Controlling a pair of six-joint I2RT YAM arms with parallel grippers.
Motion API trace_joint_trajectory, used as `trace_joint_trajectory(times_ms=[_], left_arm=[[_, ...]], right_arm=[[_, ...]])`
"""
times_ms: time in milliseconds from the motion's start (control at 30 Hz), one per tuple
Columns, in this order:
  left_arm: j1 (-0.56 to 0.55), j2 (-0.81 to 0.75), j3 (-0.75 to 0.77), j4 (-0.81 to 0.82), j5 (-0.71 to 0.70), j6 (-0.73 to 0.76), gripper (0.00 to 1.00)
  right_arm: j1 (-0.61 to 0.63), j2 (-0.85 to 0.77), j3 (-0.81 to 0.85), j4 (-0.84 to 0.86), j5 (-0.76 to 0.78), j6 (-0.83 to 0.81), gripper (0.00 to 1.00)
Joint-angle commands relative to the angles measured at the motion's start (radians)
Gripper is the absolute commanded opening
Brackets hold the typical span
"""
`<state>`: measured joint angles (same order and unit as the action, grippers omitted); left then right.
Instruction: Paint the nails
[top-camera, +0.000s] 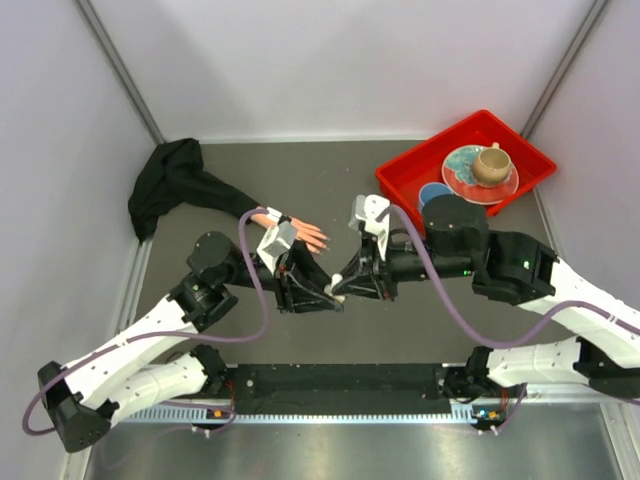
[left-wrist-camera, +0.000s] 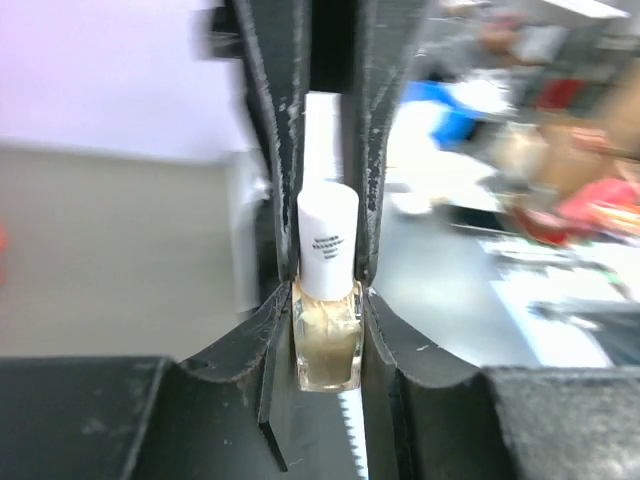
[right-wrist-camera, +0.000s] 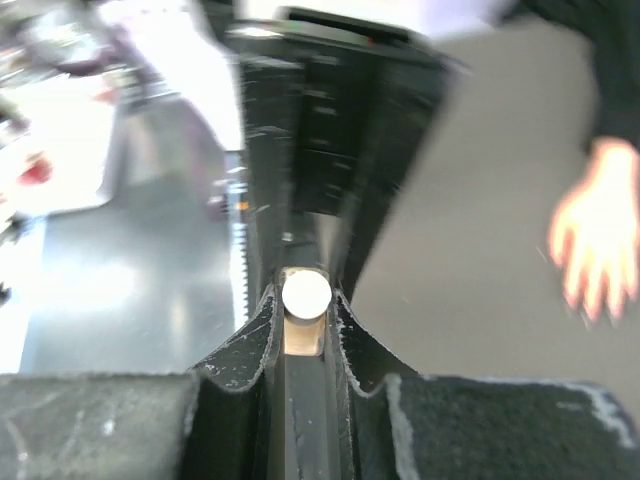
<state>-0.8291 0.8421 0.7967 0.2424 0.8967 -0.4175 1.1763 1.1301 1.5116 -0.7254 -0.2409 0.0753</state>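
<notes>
A small tan bottle with a white cap (top-camera: 340, 295) is held between both grippers at the table's middle. My left gripper (top-camera: 325, 297) is shut on its glass body (left-wrist-camera: 327, 345). My right gripper (top-camera: 352, 285) is shut on the white cap (right-wrist-camera: 305, 294), which also shows in the left wrist view (left-wrist-camera: 328, 240). The pink-beige mannequin hand (top-camera: 298, 232) lies just behind the left gripper, fingers pointing right, with its black sleeve (top-camera: 175, 185) trailing to the back left. Its nails (top-camera: 322, 241) are barely visible. The hand shows blurred in the right wrist view (right-wrist-camera: 595, 250).
A red tray (top-camera: 402, 170) stands at the back right with a plate (top-camera: 462, 172), a tan cup (top-camera: 490, 163) and a blue bowl (top-camera: 433, 193). Grey walls enclose the table on three sides.
</notes>
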Motion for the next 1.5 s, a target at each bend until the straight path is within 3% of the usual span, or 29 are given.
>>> trace_joint_trajectory(times_ms=[0,33,67,200,233,300,333,367,467,667,800,900,967,1467], left_arm=[[-0.005,0.034,0.029,0.33,0.343,-0.288,0.0],[-0.007,0.031,0.036,0.289,0.331,-0.259,0.0],[-0.005,0.028,0.062,0.147,0.324,-0.219,0.0],[-0.005,-0.003,0.142,-0.223,0.168,0.126,0.0],[-0.005,-0.008,0.166,-0.283,0.018,0.173,0.0],[-0.005,-0.032,0.165,-0.342,-0.118,0.262,0.0],[-0.005,-0.04,0.156,-0.353,-0.181,0.282,0.0],[-0.005,-0.047,0.145,-0.356,-0.311,0.308,0.0],[-0.005,-0.063,0.115,-0.351,-0.486,0.365,0.0],[-0.007,-0.077,0.076,-0.332,-0.674,0.388,0.0],[-0.007,-0.135,0.027,-0.261,-0.732,0.365,0.0],[-0.007,-0.153,0.006,-0.25,-0.771,0.349,0.0],[-0.007,-0.162,-0.002,-0.215,-0.779,0.338,0.0],[-0.007,-0.153,-0.005,-0.212,-0.759,0.318,0.0]], right_arm=[[0.002,0.042,-0.011,0.044,-0.29,-0.193,0.0],[0.002,0.045,-0.008,0.046,-0.294,-0.195,0.0],[0.003,0.046,-0.011,0.047,-0.294,-0.197,0.0],[0.002,0.045,-0.004,0.073,-0.192,-0.119,0.0],[0.002,0.049,0.002,0.078,-0.139,-0.096,0.04],[0.002,0.063,0.038,0.048,0.016,-0.03,0.15],[0.002,0.083,0.056,0.031,0.07,-0.002,0.31],[0.002,0.098,0.09,-0.009,0.174,0.027,0.39],[0.002,0.143,0.152,-0.078,0.346,0.141,0.51],[0.008,0.223,0.278,-0.149,0.492,0.297,0.51],[0.016,0.298,0.372,-0.239,0.549,0.336,0.46],[0.023,0.33,0.392,-0.235,0.539,0.362,0.34],[0.023,0.342,0.409,-0.229,0.535,0.371,0.33],[0.034,0.411,0.473,-0.197,0.542,0.342,0.41]])
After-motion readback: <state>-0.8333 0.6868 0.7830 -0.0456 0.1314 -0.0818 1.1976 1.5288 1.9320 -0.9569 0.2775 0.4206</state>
